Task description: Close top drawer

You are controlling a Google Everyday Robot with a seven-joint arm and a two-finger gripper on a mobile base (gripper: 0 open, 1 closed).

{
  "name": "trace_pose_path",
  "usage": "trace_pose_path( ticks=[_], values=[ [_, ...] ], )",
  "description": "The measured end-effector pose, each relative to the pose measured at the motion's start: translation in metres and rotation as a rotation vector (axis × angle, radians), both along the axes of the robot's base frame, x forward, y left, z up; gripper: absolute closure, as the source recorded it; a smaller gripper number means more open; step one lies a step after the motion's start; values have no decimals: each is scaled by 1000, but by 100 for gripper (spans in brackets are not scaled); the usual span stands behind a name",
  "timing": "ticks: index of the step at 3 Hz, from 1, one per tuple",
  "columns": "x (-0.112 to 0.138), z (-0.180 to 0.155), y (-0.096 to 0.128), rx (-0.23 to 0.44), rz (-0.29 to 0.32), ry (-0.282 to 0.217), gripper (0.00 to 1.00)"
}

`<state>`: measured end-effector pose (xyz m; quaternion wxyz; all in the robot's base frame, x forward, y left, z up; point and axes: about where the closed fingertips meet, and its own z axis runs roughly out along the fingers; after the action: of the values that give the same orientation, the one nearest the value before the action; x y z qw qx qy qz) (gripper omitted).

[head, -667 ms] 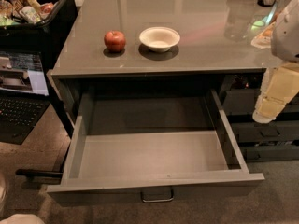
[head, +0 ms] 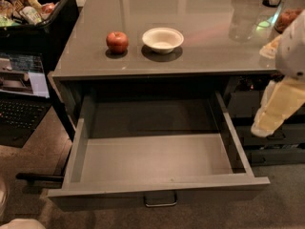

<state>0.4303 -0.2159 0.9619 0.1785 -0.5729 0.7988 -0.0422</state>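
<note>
Top drawer [head: 152, 159]: pulled fully out beneath table [head: 190, 13]; front panel runs left-right, handle [head: 160, 200] centred. End effector [head: 274, 111]: beside drawer's right wall, apart; open or closed, cannot tell. Panel lies lower-left of it.

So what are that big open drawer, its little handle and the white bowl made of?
The top drawer looks like matte grey painted metal, maybe laminate: thin, flat walls. Its handle seems bare metal: a thin glinting loop. The bowl is smooth off-white, ceramic or plastic; unclear. The gripper, hanging right of the drawer, looks like cream plastic.
</note>
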Motion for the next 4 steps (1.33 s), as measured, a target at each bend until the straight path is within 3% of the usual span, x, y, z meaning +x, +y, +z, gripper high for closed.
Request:
trace_pose_path(
  ticks=[1, 3, 4],
  values=[
    [-22, -39, 2, 86, -126, -19, 0],
    [-69, -139, 17, 354, -350, -12, 42],
    [-78, -201, 25, 468, -442, 6, 66]
  ],
)
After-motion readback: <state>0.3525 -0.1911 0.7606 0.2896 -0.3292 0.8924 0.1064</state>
